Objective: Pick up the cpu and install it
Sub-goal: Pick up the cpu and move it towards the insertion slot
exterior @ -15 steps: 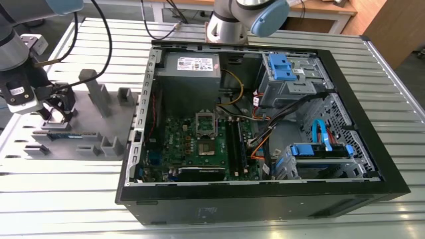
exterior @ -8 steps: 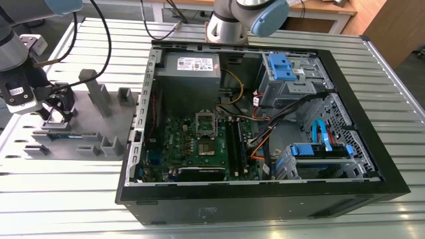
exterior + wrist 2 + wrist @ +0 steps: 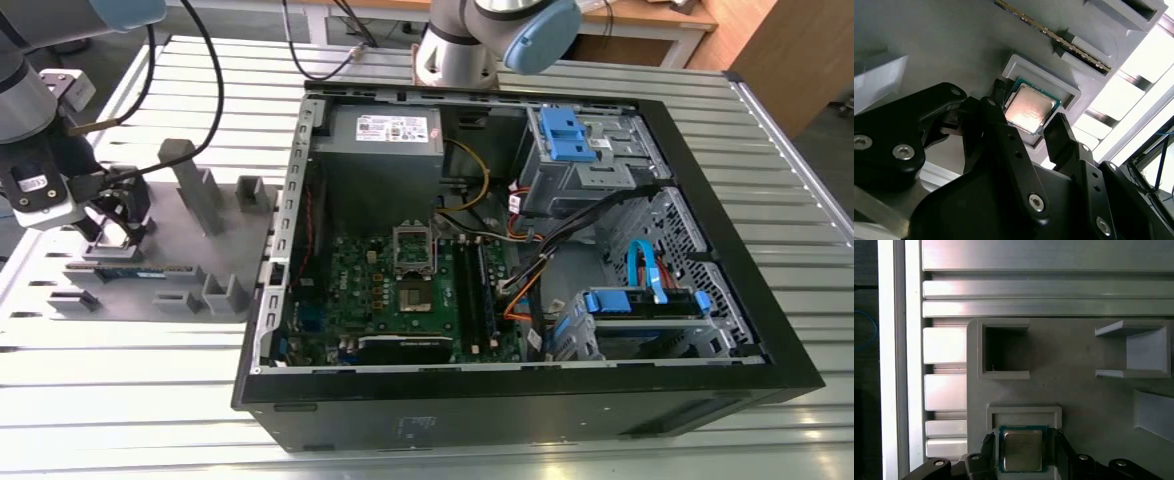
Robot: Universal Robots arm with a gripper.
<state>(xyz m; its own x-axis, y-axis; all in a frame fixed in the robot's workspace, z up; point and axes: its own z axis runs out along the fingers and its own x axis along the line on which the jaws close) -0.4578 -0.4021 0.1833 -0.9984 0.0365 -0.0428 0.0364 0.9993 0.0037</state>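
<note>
The cpu (image 3: 1029, 107) (image 3: 1022, 456), a small square chip with a shiny metal top and green edge, lies flat in a raised pocket of the grey moulded tray (image 3: 200, 262) (image 3: 954, 40) (image 3: 1079, 405). My gripper (image 3: 114, 225) (image 3: 1026, 117) (image 3: 1022, 439) hangs low over that pocket at the exterior view's left. It is open, one black finger on each side of the chip with a small gap showing. The green board (image 3: 347, 290) inside the open computer case carries the dark metal-framed socket (image 3: 414, 298), to the exterior view's right of the tray.
A thin green memory stick (image 3: 134, 270) (image 3: 1054, 35) stands on edge in the tray beside the pocket. Grey posts (image 3: 200, 195) rise from the tray near my arm. The black case wall (image 3: 287, 250) stands between tray and board. A second arm's base (image 3: 467, 50) sits behind the case.
</note>
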